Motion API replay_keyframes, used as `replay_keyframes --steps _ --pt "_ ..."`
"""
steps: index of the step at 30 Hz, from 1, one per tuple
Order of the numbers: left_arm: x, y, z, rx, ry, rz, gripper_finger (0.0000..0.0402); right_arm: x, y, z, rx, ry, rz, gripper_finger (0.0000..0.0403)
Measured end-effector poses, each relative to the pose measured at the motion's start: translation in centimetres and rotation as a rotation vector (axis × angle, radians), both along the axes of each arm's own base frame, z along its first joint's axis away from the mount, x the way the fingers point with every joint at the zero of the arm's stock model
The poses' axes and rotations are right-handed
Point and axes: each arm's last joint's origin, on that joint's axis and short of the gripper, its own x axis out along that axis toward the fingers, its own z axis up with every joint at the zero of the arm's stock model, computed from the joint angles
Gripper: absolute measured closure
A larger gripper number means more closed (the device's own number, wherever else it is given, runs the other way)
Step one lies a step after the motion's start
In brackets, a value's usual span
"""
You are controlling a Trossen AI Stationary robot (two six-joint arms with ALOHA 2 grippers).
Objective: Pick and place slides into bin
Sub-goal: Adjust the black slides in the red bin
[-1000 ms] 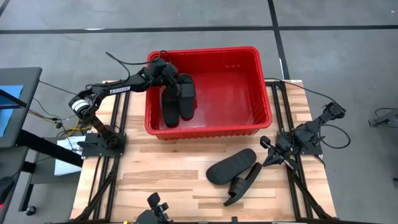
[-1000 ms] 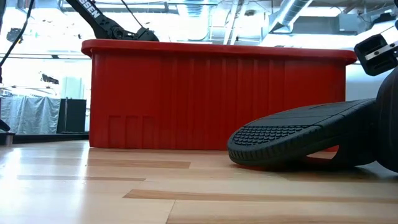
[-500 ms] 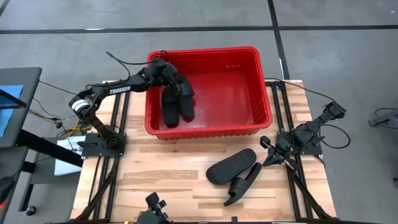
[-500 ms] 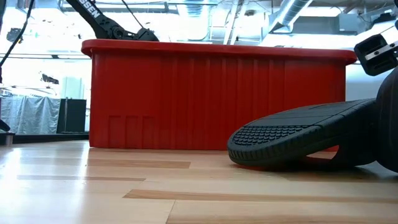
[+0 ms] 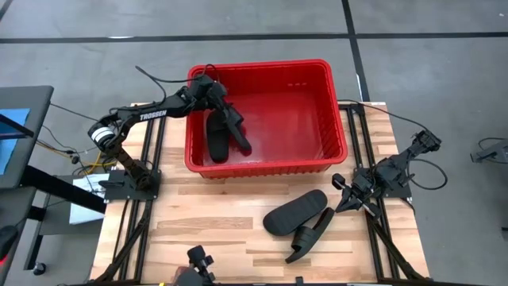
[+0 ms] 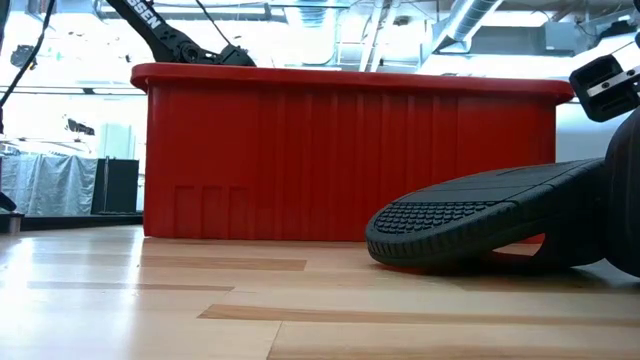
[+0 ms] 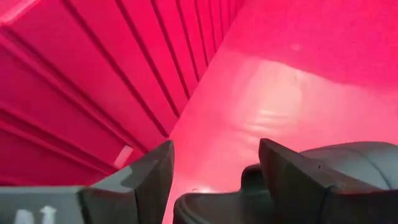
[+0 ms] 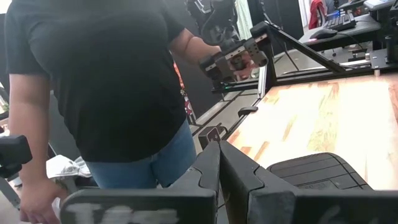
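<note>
Under the released left pincer (image 5: 216, 94), two black rubber slides (image 5: 223, 131) lie inside the big red plastic bin (image 5: 337, 119); lift straight up, keeping the fingers off the wall

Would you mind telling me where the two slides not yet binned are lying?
In the high view, both loose slides lie overlapping on the table, just outside the red bin's near wall, toward the right arm's side.

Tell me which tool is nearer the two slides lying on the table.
Right. The right tool sits at the table's right edge, just beside the two slides on the table. The left tool is inside the red bin, over the slides there.
</note>
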Motion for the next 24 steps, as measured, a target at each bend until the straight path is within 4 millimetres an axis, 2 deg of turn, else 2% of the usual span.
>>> replay_keyframes --steps 14,24 --pt "0.44 -0.46 0.06 0.067 0.05 -0.069 0.0218 0.0 0.0 0.0 0.0 0.0 0.0 0.0403" --pt "0.57 -0.61 0.06 0.128 0.098 -0.123 0.0231 0.0 0.0 0.0 0.0 0.0 0.0 0.0403"
